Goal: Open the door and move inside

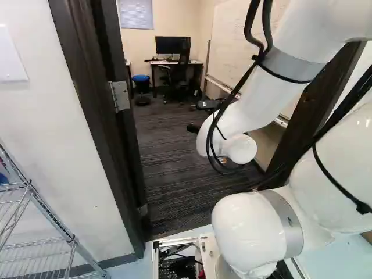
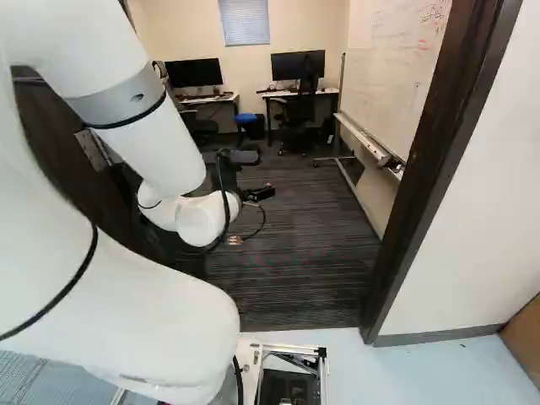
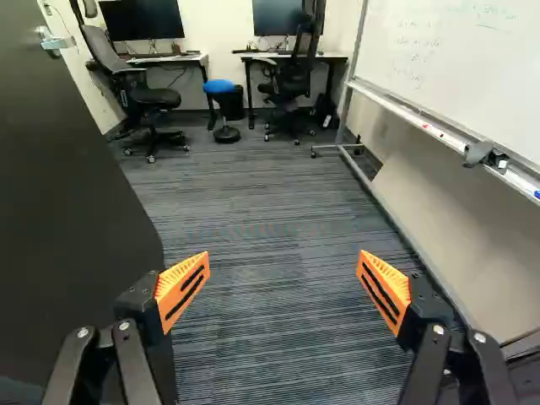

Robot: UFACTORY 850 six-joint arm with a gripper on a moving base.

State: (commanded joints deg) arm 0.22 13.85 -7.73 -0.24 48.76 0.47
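Note:
My gripper (image 2: 258, 193) reaches through the doorway in the right base view, over the room's dark carpet. In the wrist view the gripper (image 3: 283, 291) is open, its orange-padded fingers wide apart with nothing but carpet showing between them. The dark door (image 3: 67, 202) stands swung inward beside one finger, with its silver handle (image 3: 56, 42) far up near its edge. Whether finger and door touch, I cannot tell. The door frame shows as a dark post with a hinge (image 1: 120, 95) in the left base view and another dark post (image 2: 439, 143) in the right base view.
Ahead are desks with monitors (image 2: 298, 65), office chairs (image 3: 139, 93) and a blue stool (image 3: 219, 87). A wheeled whiteboard (image 3: 456, 67) lines one side of the room. A wire shelf (image 1: 35, 232) stands outside, by the wall at the left of the left base view.

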